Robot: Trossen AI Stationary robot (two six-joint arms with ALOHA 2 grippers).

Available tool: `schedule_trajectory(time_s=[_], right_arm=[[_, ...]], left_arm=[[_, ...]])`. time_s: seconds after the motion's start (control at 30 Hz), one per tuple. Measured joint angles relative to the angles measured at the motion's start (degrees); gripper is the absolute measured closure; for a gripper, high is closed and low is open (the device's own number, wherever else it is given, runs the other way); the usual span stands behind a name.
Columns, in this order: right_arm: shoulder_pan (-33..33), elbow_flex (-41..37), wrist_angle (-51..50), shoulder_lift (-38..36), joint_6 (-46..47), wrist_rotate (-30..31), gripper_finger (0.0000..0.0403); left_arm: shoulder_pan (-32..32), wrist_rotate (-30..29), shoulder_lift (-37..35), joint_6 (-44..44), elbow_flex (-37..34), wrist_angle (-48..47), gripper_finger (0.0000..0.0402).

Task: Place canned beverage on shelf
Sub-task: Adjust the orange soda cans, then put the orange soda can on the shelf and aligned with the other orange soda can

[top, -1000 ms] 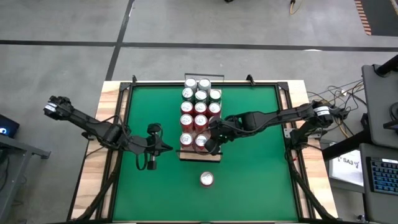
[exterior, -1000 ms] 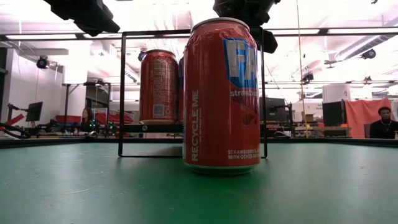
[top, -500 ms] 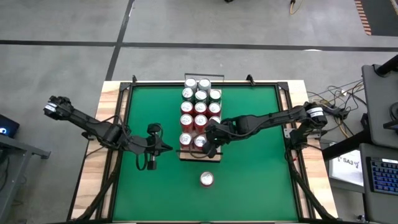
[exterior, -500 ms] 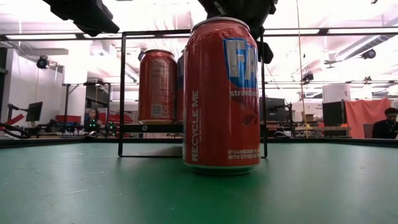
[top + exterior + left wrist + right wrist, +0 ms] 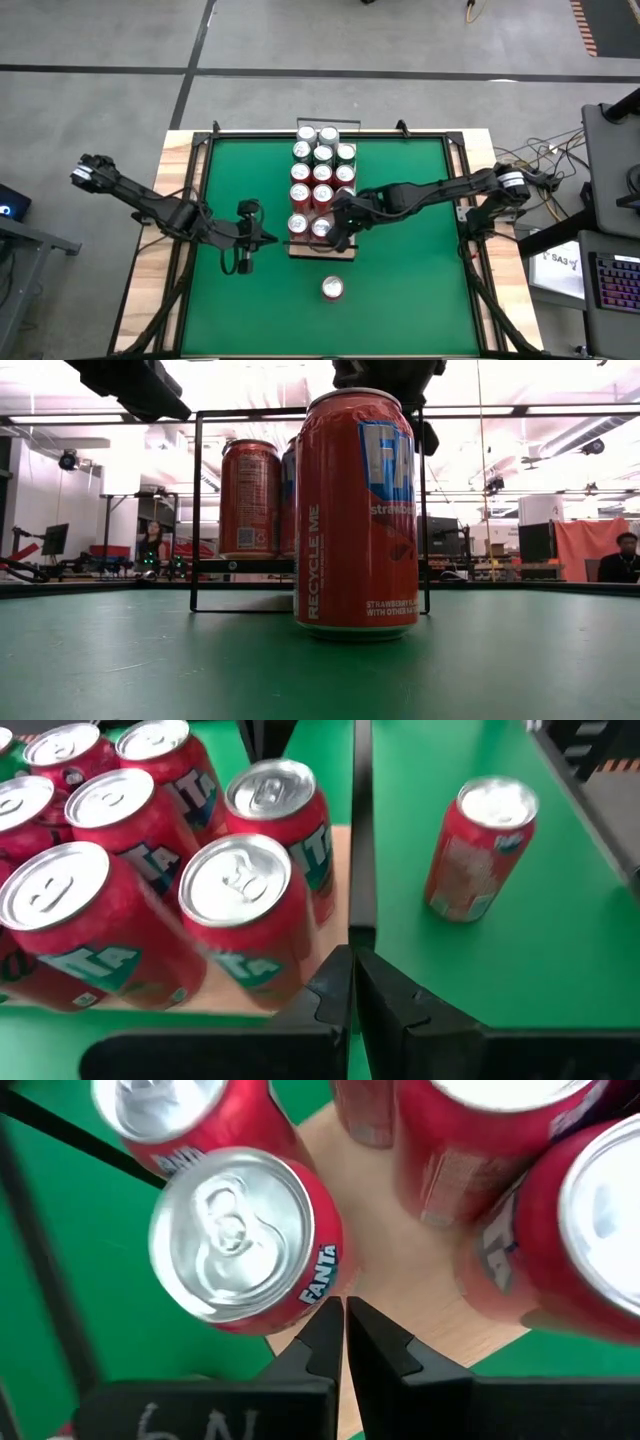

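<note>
1. My right gripper (image 5: 340, 238) hangs over the near end of the shelf (image 5: 338, 253), fingers pressed together and pinching nothing; in my right wrist view they close on bare air above the pale board.

2. The loose can (image 5: 332, 289) stands upright on the green mat (image 5: 410, 290), just off the shelf's near end and apart from it. Its long axis is vertical, silver lid facing up.

3. From my right gripper the can lies toward the table's near edge, almost straight along the line of the shelf and only slightly to one side.

4. My left gripper (image 5: 243, 264) waits over the mat to the left of the shelf, its fingers shut as well. Its wrist view shows the loose can beyond the shelf's black rail (image 5: 360, 840).

5. I judge my right gripper the nearer of the two to the can, though from overhead the margin looks small and I would not swear to it.

6. The shelf already carries rows of cans (image 5: 322, 172); the near end's right corner, beside my right gripper, seems to be the bare spot.
</note>
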Motion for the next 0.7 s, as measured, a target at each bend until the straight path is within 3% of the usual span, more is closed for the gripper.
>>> schedule_trajectory(time_s=[0.33,0.7], right_arm=[[2.1,0.7,0.6,-6.4,0.0,3.4,0.0394],[11.4,10.5,1.2,-6.2,-0.9,7.0,0.0394]], left_arm=[[-3.8,0.0,-2.2,-1.3,0.0,5.6,0.0401],[-5.8,-2.2,-2.6,-1.5,0.0,9.2,0.0401]])
